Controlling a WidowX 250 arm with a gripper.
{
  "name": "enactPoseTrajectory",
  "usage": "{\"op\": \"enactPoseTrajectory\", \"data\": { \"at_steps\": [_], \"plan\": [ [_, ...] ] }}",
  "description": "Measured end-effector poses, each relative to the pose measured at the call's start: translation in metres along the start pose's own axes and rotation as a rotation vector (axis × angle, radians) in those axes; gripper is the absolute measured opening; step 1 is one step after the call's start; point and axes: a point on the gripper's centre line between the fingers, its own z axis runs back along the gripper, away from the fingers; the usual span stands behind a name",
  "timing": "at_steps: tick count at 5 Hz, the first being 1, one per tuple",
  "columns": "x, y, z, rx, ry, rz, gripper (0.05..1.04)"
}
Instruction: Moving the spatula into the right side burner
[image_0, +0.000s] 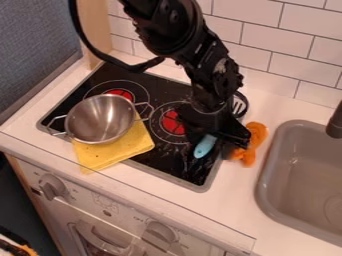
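Black glass cooktop with a grey rim (200, 188), seen at a slant; left and right are those of the camera view. My black plastic claw (212, 134) hangs over the cooktop's right part, below my black jointed arm (200, 57), which enters from the top edge and trails a black cable (100, 54) over the cooktop's back left. How far open my claw is, and whether it has hold of anything, I cannot tell. The spatula with a light blue handle (205, 146) is at the cooktop's right part, the handle showing beneath my claw. A black slotted head (239, 106) shows behind my claw, near the cooktop's back right corner; my own body hides whether it joins the handle. A shiny round metal pot with two wire handles (100, 120) occupies the cooktop's left part, resting at least partly on a folded yellow cloth (137, 145), which overhangs the cooktop's front rim. Two red burner centres are visible: one (120, 93) behind the pot, the other (173, 122) near the cooktop's middle, just left of my claw. An orange lobed object (254, 136) lies just beside the cooktop's right rim, partly covered by my claw. Farther right of the cooktop is a grey rectangular sink (294, 175); behind the cooktop, a wall of white rectangular tiles (267, 42); below its front rim, a white panel with round knobs (103, 200)
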Motion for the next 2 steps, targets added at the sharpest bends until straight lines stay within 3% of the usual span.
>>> {"op": "enactPoseTrajectory", "data": {
  "at_steps": [1,2],
  "plan": [
    [-0.0018,-0.0013,0.0003,-0.012,0.000,-0.009,1.001],
    [-0.0041,0.0036,0.0080,0.006,-0.007,-0.016,1.001]
  ]
}}
